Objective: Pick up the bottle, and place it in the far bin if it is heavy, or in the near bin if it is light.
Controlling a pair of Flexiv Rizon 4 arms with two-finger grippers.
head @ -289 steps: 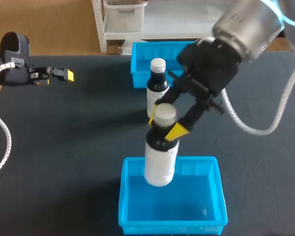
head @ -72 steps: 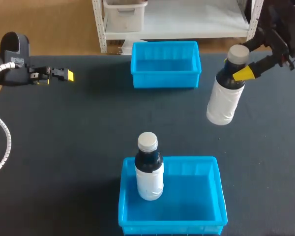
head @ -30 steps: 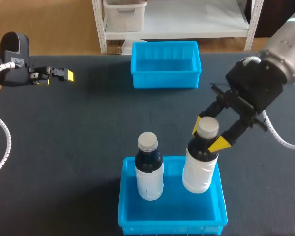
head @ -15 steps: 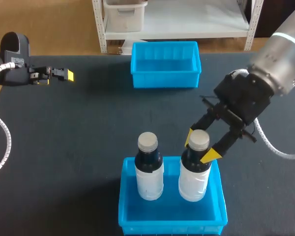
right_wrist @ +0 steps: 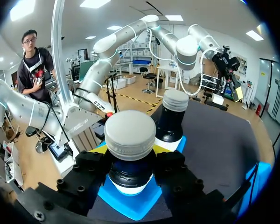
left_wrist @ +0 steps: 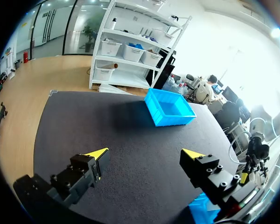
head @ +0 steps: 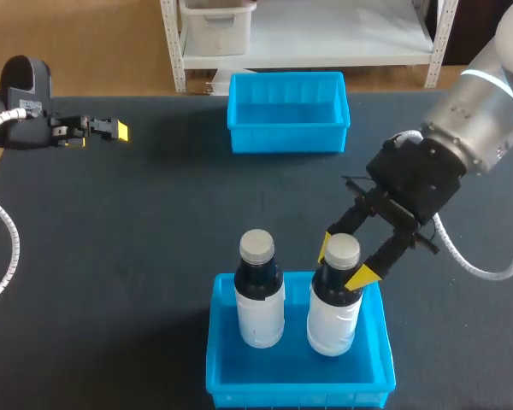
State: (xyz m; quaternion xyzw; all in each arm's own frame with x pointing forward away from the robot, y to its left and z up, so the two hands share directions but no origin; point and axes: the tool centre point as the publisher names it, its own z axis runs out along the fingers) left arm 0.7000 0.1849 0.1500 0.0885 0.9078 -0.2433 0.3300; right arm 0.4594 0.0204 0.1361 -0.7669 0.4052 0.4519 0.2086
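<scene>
The bottle (head: 332, 299), white-labelled with a dark neck and a pale cap, stands upright with its lower part inside the near bin (head: 295, 397). The right fingers (head: 360, 275) are clamped on its neck just under the cap, one yellow tip on either side. The right wrist view shows the same hold: the bottle (right_wrist: 130, 137) sits between the right fingers (right_wrist: 162, 150), both pressed to its neck, with the blue of the near bin (right_wrist: 130, 207) under them. Whether the base rests on the bin's floor cannot be told.

Just beside those fingers, on the side away from the right arm, a second bottle (head: 258, 295) of the same kind stands upright in the same bin, near the held one but apart from it. In the right wrist view the second bottle (right_wrist: 173, 116) rises just ahead of the fingers. Well beyond them, across the dark bench (head: 154, 222), the far bin (head: 288, 141) sits at the bench's far side.

The left fingers (head: 115, 130) hang over the far left part of the bench, well apart from both bins and both bottles. In the left wrist view the left fingers (left_wrist: 97, 154) stand wide apart above the bench, and the far bin (left_wrist: 170, 107) lies ahead of them.
</scene>
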